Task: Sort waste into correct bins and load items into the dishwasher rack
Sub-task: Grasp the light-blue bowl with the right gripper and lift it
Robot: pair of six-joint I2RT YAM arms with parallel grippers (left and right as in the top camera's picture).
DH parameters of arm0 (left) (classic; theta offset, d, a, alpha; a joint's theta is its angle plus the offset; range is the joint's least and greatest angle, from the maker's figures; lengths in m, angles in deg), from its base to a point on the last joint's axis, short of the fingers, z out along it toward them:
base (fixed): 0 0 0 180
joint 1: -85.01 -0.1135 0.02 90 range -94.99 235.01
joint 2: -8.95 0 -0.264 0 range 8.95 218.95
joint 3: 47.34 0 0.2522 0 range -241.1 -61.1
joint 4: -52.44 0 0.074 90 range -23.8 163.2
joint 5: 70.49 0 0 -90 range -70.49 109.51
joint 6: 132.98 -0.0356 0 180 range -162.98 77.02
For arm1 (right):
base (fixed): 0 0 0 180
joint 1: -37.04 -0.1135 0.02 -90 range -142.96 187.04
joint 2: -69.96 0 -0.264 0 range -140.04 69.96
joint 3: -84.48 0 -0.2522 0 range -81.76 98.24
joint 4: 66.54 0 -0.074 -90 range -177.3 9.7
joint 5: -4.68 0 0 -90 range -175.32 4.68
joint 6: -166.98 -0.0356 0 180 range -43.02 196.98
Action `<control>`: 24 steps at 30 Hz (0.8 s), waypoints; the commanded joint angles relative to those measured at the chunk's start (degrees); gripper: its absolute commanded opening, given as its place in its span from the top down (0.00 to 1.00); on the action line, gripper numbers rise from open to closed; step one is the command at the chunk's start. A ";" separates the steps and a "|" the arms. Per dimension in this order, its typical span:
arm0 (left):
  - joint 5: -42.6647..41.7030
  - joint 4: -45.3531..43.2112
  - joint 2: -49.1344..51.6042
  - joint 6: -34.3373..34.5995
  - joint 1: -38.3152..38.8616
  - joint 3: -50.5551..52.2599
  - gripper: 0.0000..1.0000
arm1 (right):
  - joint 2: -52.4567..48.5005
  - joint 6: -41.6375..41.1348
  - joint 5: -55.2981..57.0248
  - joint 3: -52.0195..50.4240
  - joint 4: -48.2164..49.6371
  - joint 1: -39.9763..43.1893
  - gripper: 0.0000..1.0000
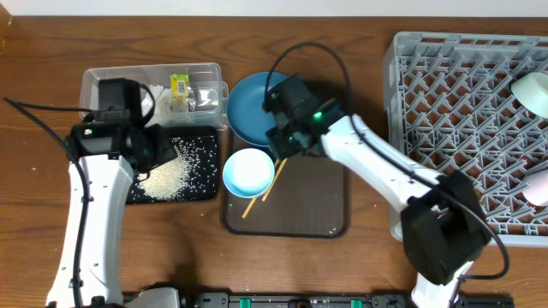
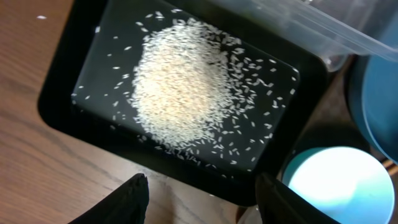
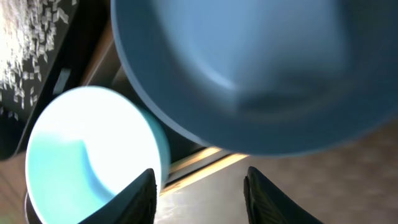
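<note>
In the clear plastic tub (image 1: 94,81) at the far left of the surface (image 1: 171,248): a small yellow-green printed wrapper (image 1: 180,85), lettering too small to read, beside crumpled white tissue (image 1: 161,96). Right against the tub's near side, the shallow black tray (image 1: 210,192), with a heap of white rice grains (image 2: 180,81) in the middle and strays scattered around. Over that tray's far left part, the left claw (image 2: 202,193), fingers spread apart, nothing between them. To the right, the brown serving tray (image 1: 317,214): dark blue dish (image 1: 248,111) at its far end, light blue bowl (image 1: 248,171) nearer, rims close together, thin wooden chopsticks (image 1: 257,198) slanting out beside the bowl's right side. Above the gap between dish and bowl, the right claw (image 3: 199,186), released, gripping nothing, a strip of chopstick showing below. Far right, the large grey dishwasher rack (image 1: 454,128), with a white bowl (image 1: 533,90) and a small pink bowl (image 1: 539,184) at its right side, both cut off by the frame edge.
</note>
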 commanded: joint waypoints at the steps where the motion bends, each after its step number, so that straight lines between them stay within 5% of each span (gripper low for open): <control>1: 0.44 0.70 -0.07 0.55 -1.49 0.11 0.42 | -2.40 -3.76 -0.24 -0.44 -0.70 -3.06 0.58; 10: 0.42 0.68 -0.07 0.55 -1.51 0.11 0.41 | -5.44 -4.48 1.81 -0.44 -3.06 -6.51 0.73; 15: 0.42 0.68 -0.04 0.57 -1.51 0.11 0.41 | -5.51 -5.11 4.13 -0.42 -4.02 -5.99 0.99; 24: 0.42 0.68 -0.04 0.55 -1.51 0.11 0.41 | -2.73 -3.02 4.59 -0.26 -4.70 -2.86 0.99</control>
